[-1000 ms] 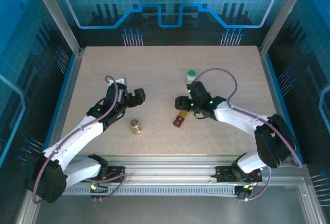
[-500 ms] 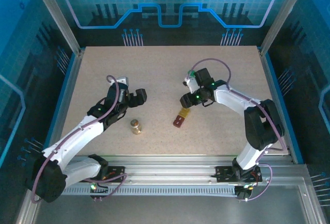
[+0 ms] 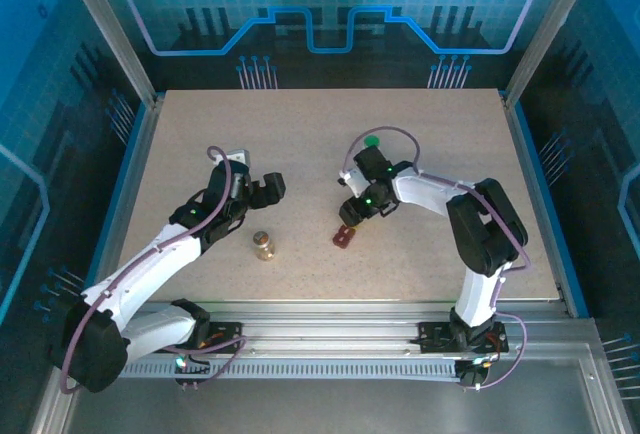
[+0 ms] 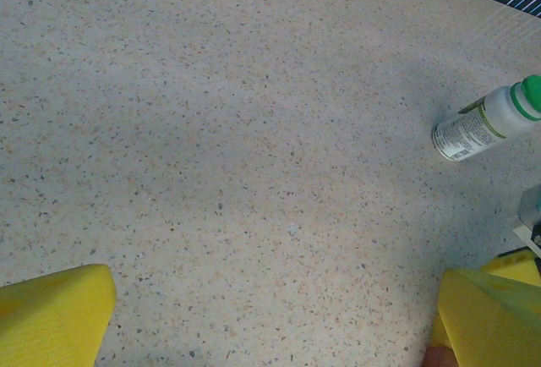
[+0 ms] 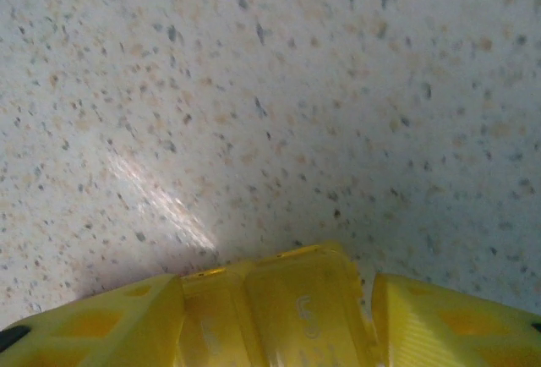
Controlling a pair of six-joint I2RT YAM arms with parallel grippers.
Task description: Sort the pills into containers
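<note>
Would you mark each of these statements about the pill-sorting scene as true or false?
1. The left gripper is wide open with nothing between its fingers. True.
2. A yellow container sits between the fingers of the right gripper. True.
3. The red-brown container is held in the left gripper. False: it lies on the table, close to the right gripper.
4. The green-capped bottle is at the near edge, by the arm bases. False: it is farther out, beyond the right gripper.
5. A small brass-coloured bottle is on the table beside the left arm. True.
</note>
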